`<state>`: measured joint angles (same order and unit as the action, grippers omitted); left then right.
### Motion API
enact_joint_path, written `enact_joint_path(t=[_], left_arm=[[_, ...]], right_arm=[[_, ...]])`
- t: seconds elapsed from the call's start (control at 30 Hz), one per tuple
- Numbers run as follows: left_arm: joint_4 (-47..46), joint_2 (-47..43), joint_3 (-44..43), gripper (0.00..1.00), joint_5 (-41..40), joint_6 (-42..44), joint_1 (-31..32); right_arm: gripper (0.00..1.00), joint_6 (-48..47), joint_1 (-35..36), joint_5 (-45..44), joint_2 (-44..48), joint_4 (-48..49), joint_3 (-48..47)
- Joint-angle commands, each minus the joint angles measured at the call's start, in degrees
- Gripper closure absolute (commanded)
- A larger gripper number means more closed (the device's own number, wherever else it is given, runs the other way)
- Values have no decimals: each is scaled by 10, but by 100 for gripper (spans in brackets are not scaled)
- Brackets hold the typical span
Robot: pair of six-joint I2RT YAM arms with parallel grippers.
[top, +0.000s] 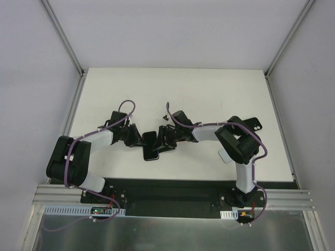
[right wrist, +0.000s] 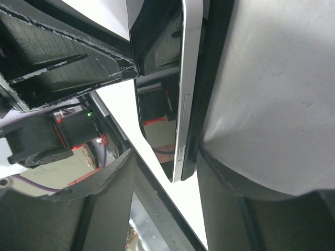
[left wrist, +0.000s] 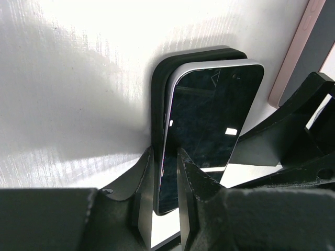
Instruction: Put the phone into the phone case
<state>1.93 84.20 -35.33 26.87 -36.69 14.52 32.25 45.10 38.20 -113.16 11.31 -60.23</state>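
The phone (left wrist: 209,120) has a dark screen and a silver rim. It lies face up on the black phone case (left wrist: 159,89), with its rim raised above the case's lip. My left gripper (left wrist: 165,154) is shut on the near left edge of case and phone together. My right gripper (right wrist: 166,154) is open. One of its fingers (right wrist: 272,104) rests against the case's (right wrist: 209,78) back, and the other stands apart from the phone's (right wrist: 188,78) screen side. From above, the phone (top: 151,146) sits between the left gripper (top: 140,141) and the right gripper (top: 163,142).
A pink flat object (left wrist: 298,52) lies to the right of the phone. A dark flat item (top: 253,123) sits on the white table (top: 209,89) by the right arm's elbow. Metal frame rails border the table.
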Motion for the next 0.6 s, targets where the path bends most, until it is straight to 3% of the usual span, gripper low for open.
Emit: enact_joint_path(t=[0.0,0.23,0.57], left_arm=[[-18,14,28,88,105,-43,23],[-83,24,54,91,141,-79,23],[-90,16,72,92,129,-88,23]], right_arm=[[48,64,5,31,-7,152,11],[48,89,-10,42,-22,211,24],[51,104,-19,47,-14,233,40]])
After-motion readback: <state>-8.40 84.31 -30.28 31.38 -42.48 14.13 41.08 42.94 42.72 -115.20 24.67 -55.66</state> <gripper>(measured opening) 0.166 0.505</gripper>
